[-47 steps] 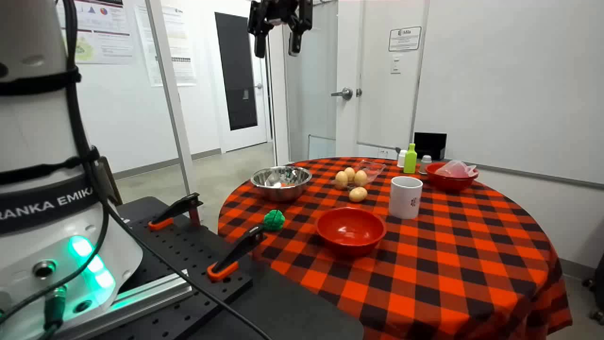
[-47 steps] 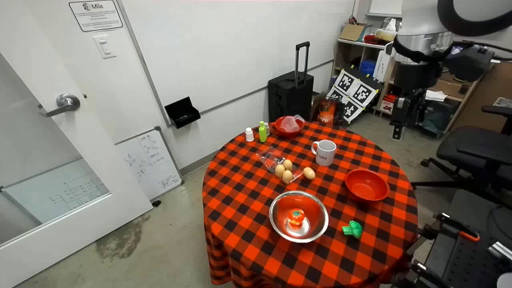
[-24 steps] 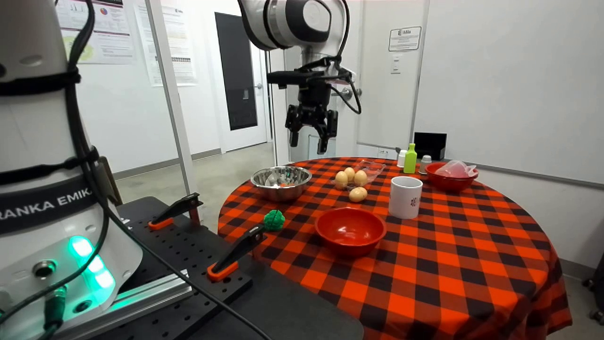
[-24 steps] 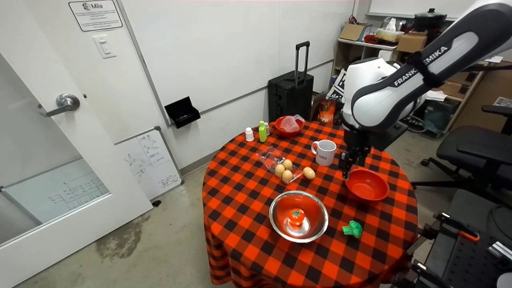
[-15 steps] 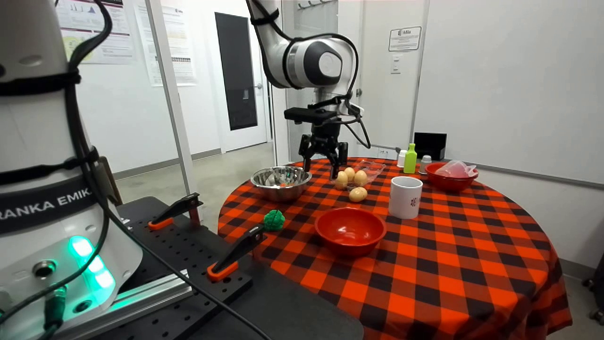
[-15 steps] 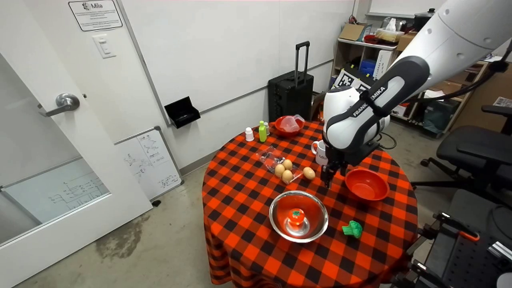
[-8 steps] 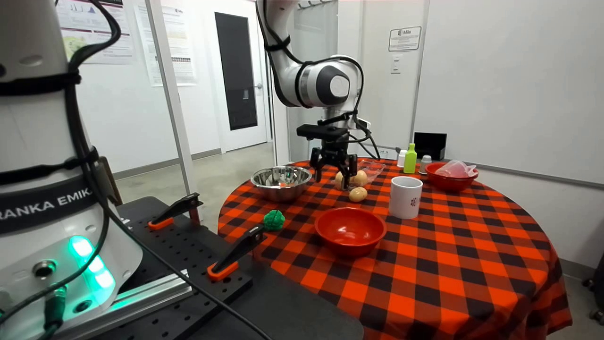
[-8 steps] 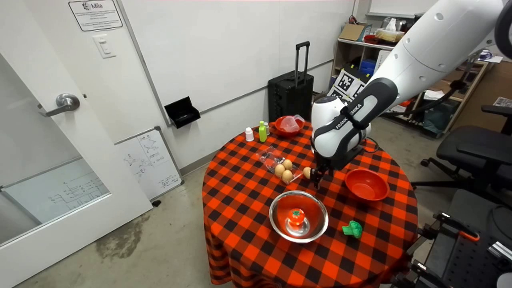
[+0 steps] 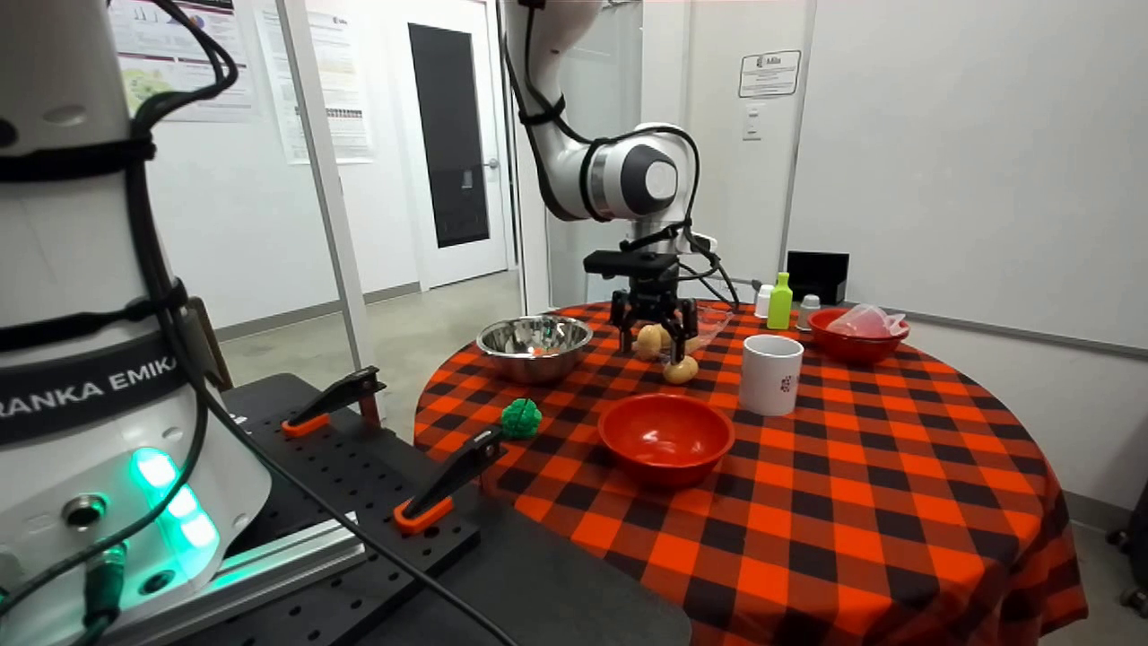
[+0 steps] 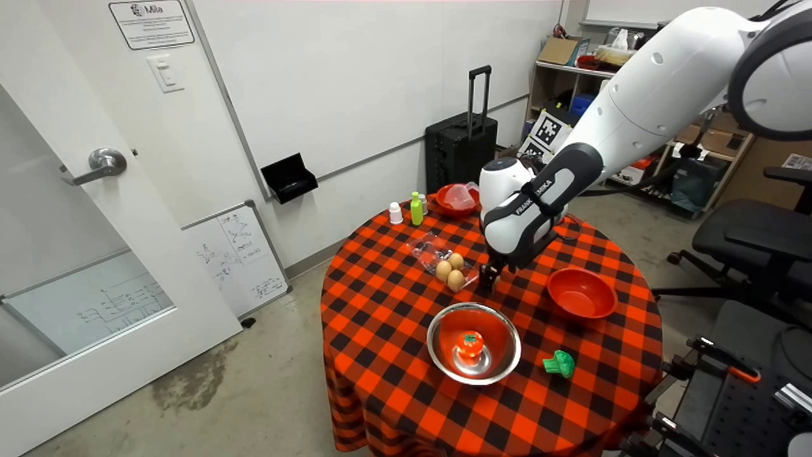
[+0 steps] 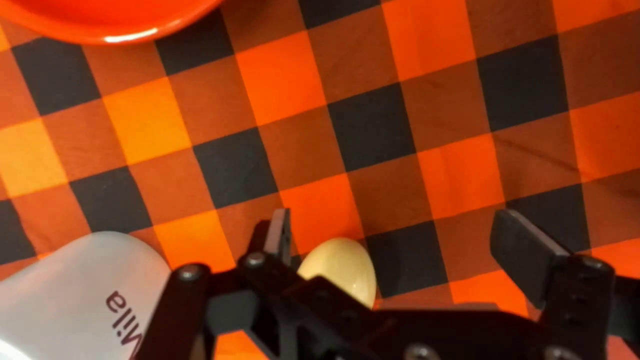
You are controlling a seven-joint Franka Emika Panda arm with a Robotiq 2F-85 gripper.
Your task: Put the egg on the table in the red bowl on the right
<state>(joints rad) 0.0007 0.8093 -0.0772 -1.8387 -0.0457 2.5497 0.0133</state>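
Egg (image 11: 345,266) visible in wrist view, hidden in an exterior view behind the gripper (image 10: 491,281), jaws apart

The claw (image 9: 652,352) points straight down, its two fingers (image 11: 522,255) standing wide apart. Directly above it sits the rounded wrist joint (image 9: 659,179). From there the white arm (image 10: 634,111) slants upward, away from the claw, in an exterior view. The upright base (image 9: 99,475) stands well apart from the claw with green lights (image 9: 176,501) glowing.
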